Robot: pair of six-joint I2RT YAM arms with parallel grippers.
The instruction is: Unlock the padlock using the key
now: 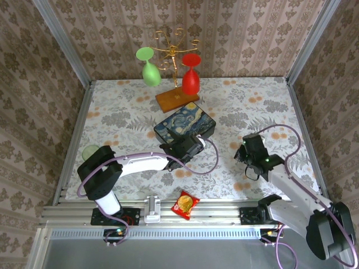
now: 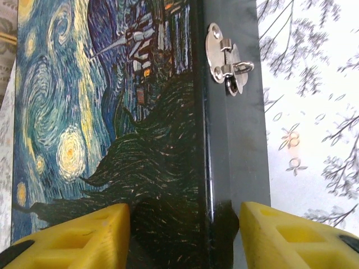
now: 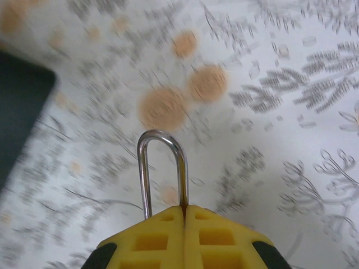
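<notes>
Padlock (image 3: 144, 174) clamped between fingers (image 3: 146, 238), silver shackle upright.

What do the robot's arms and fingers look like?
Both arms, the left arm and the right arm, have white tubes between chunky black joints. A thin purple cable loops along each. The left gripper and the right gripper have blocky yellow fingers with square dents and black corner patches. A small green light glows on the right arm.

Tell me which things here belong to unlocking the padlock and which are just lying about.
Job in hand: padlock, its shackle pinched in the right end effector; starry-night box with the open left end effector astride its edge.

Lying about: snack packet, green glass, red glass, stand.
</notes>
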